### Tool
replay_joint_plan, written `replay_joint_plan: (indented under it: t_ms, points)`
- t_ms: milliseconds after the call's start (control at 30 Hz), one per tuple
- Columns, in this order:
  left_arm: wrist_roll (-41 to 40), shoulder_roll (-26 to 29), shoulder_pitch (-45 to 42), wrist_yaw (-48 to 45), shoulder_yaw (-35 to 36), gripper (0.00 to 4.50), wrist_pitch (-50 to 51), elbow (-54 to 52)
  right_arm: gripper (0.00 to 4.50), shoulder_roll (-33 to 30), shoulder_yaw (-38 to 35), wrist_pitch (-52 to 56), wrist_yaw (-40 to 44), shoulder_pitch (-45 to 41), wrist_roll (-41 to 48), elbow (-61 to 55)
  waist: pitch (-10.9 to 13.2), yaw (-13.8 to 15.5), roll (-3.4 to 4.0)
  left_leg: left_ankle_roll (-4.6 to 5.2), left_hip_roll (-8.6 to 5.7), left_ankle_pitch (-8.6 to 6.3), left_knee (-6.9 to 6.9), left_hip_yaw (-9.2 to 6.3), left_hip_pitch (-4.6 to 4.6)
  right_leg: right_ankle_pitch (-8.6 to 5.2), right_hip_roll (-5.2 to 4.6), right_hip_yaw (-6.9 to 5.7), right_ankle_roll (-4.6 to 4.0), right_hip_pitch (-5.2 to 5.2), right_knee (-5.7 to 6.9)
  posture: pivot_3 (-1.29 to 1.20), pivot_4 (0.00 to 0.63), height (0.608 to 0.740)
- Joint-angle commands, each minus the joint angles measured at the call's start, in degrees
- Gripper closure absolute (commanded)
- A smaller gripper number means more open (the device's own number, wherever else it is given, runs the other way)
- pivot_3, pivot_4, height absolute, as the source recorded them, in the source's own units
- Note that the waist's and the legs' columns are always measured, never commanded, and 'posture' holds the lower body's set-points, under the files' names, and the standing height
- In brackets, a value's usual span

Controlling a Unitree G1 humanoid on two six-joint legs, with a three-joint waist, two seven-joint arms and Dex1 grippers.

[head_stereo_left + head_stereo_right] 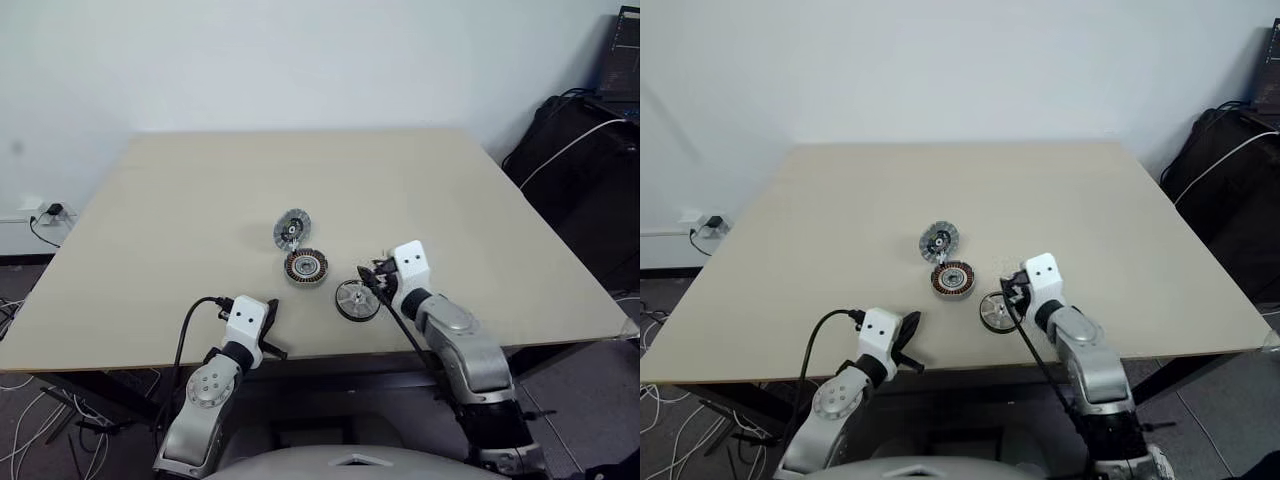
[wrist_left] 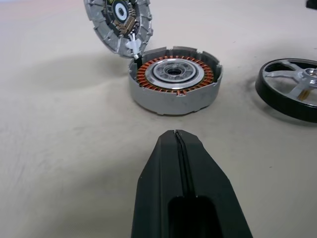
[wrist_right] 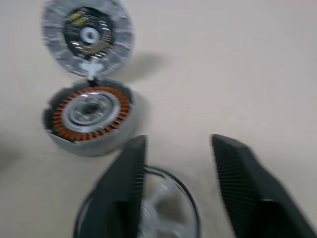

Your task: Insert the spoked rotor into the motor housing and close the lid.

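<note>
The motor housing [image 1: 306,267], a grey cup with copper windings, sits mid-table. Its lid [image 1: 292,230] stands tilted open at the far side, hinged to the housing [image 2: 174,79], with the lid [image 2: 119,22] showing its holed face. The spoked rotor [image 1: 357,299], a dark ring with silver spokes, lies flat on the table to the housing's right. My right gripper [image 1: 372,276] hovers just above the rotor [image 3: 163,208], open, with nothing between its fingers [image 3: 124,183]. My left gripper [image 1: 271,335] rests shut near the front edge, pointing at the housing, its fingertips [image 2: 176,136] pressed together.
The beige table [image 1: 200,200] is bare around the parts. Its front edge lies close behind both grippers. A black bag and cables [image 1: 580,140] stand beyond the right edge, and a wall socket [image 1: 45,212] is at the left.
</note>
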Motion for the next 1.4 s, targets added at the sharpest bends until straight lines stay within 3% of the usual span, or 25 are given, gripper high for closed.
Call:
replay_joint_plan:
  t_ms: [33,133,733,967,1400]
  points:
    - [-0.1,0.2,-1.1,-0.5,-0.4,4.50,0.0,-1.1,1.01,0.4,-3.5,1.5,-1.9,0.4,2.2,-3.1,0.0,0.1,-0.02,0.00,0.00,0.00,0.00,0.00,0.00,0.00,0.00,0.00,0.00,0.00,0.00,0.00,0.000,0.740]
    - [-0.1,0.3,-1.2,-0.6,-0.3,4.50,0.1,-1.0,0.02,0.9,-5.0,2.7,-2.8,1.2,3.5,-3.0,0.0,0.2,-0.02,0.00,0.00,0.00,0.00,-0.01,-0.02,-0.01,0.00,0.00,-0.02,-0.02,0.00,0.00,0.000,0.740]
    - [-0.8,0.2,-0.3,-0.8,-0.3,4.50,1.1,-1.7,0.02,13.9,-34.4,34.5,-15.5,-6.7,33.8,2.2,0.1,0.4,0.14,0.03,0.32,-0.02,-0.01,-0.01,-0.08,-0.01,0.01,0.00,-0.03,-0.07,-0.01,0.00,0.000,0.740]
    - [-0.9,0.0,-0.3,-0.9,-0.4,4.50,1.3,-1.6,0.02,15.3,-38.9,38.4,-18.5,-8.1,38.8,7.1,0.1,0.3,0.20,0.04,0.31,-0.02,-0.01,0.00,-0.09,-0.02,0.00,0.00,-0.03,-0.08,-0.02,0.00,0.000,0.740]
    - [-0.8,-0.1,-0.3,-1.3,-0.5,4.50,1.8,-1.8,0.02,16.4,-40.2,39.1,-18.9,-8.0,45.4,13.7,0.1,-0.3,0.21,0.04,0.35,-0.03,-0.03,0.00,-0.07,-0.02,0.02,0.00,-0.02,-0.08,-0.02,0.00,0.000,0.740]
